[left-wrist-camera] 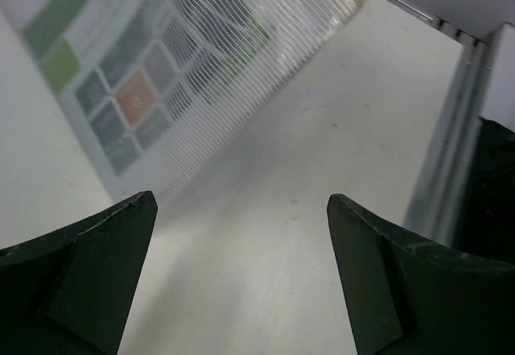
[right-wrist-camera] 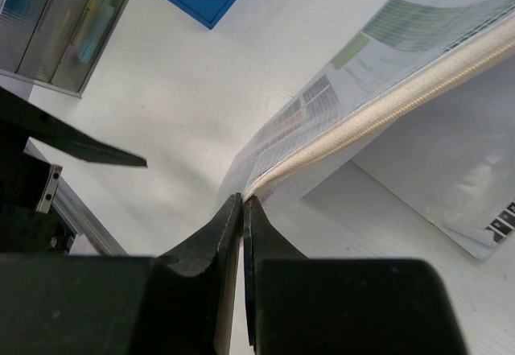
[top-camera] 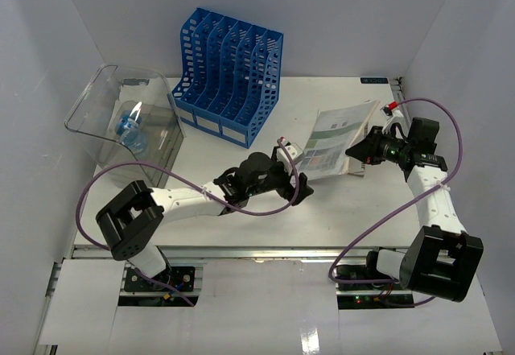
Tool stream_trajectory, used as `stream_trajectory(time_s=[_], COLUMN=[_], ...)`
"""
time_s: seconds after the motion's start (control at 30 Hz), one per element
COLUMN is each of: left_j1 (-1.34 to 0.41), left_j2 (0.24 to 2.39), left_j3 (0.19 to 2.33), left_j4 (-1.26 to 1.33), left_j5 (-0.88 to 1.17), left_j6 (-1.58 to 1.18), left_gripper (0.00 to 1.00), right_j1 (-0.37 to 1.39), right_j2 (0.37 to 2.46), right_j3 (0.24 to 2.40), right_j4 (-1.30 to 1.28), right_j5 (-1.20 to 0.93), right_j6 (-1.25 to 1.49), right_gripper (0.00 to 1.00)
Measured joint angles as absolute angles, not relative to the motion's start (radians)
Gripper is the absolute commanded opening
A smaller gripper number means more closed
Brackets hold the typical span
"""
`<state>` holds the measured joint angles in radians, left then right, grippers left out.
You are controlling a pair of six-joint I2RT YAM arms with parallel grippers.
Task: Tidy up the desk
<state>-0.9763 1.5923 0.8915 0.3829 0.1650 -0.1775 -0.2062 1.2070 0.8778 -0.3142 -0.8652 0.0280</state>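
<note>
Pinching a corner of a thick white paper booklet with green printed pages (top-camera: 336,134), the right gripper (top-camera: 360,152) has its fingers pressed together on the page edges. The large flat white desk (top-camera: 338,218) spreads beneath both arms, the booklet at its right rear. The left gripper (top-camera: 291,166) hovers beside the booklet's left edge, spread wide, holding nothing. A blue plastic file rack (top-camera: 229,73) and a clear plastic bin (top-camera: 121,117) stand rear left.
</note>
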Motion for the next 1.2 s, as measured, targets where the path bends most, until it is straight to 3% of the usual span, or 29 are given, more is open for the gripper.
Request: stream_trajectory(time_s=[0.3, 0.73, 1.2], left_j1=[-0.987, -1.052, -1.067], left_j2=[1.705, 1.760, 1.807], left_j3=[0.955, 0.960, 0.992], left_j4=[0.463, 0.526, 0.572], left_j5=[-0.013, -0.065, -0.230], left_j6=[0.097, 0.192, 0.232], left_gripper=[0.96, 0.93, 0.64], right_j1=[-0.141, -0.039, 0.058], right_j2=[1.196, 1.196, 1.194], right_j3=[0.904, 0.915, 0.934], right_j4=[-0.313, -0.267, -0.236], right_j5=[-0.836, -0.791, -0.765], right_j6=[0.062, 0.130, 0.178], right_gripper=[0.08, 0.08, 0.08])
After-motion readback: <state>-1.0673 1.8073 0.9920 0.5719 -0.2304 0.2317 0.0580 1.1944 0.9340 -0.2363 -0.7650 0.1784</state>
